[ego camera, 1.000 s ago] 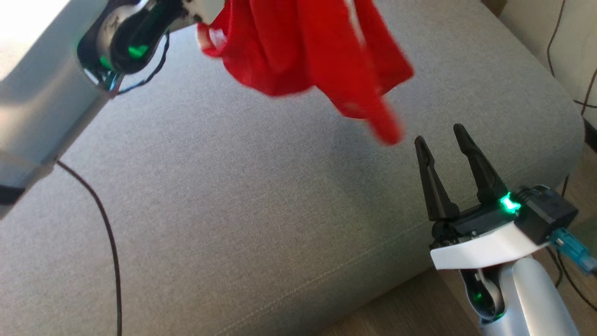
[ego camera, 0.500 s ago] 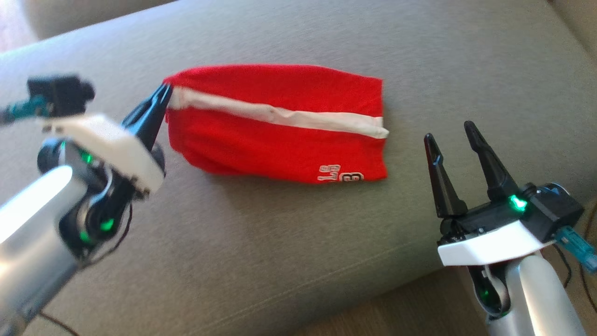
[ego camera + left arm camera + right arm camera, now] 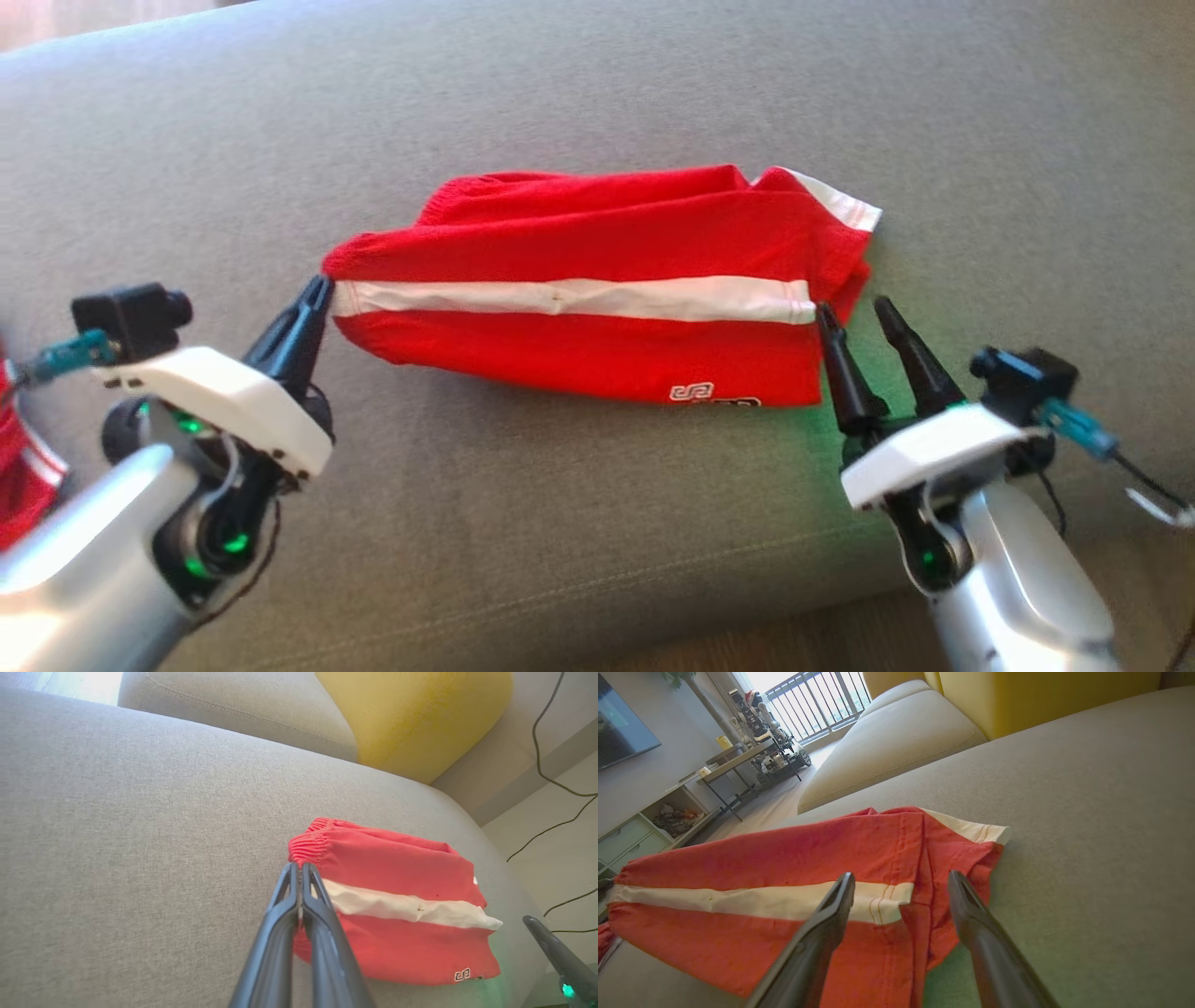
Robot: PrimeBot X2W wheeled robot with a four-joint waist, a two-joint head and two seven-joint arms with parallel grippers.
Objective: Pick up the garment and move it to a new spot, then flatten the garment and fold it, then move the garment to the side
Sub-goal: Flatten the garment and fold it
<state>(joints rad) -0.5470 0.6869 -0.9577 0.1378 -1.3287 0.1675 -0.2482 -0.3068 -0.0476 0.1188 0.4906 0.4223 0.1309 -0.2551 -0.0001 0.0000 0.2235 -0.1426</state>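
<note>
Grey sofa cushion (image 3: 560,523) stretched out beneath the garment (image 3: 597,243), a pair of red shorts lying flat on it with its length running from side to side. One white stripe (image 3: 569,297) ran along the garment from end to end, and a small white logo (image 3: 691,392) sat near its front corner on the robot's right.

At the garment's left end was the gathered elastic waistband (image 3: 310,847). The left tool (image 3: 317,294) was closed tight there, its two dark fingers (image 3: 280,933) pressed together and pinching the garment's edge where the white stripe met the waistband.

At the garment's right end the leg hems lay slightly rumpled, with a white-trimmed corner (image 3: 854,210) showing at the far side. The right tool (image 3: 851,310) stood with its fingers spread apart, holding nothing. One fingertip was over the end of the white stripe and the other at the garment's hem edge. Whether either touched the cloth I could not tell.

Beyond the garment rose a yellow cushion (image 3: 411,714). Dark cables (image 3: 542,742) hung against the pale wall (image 3: 560,858) past the garment's right end.
</note>
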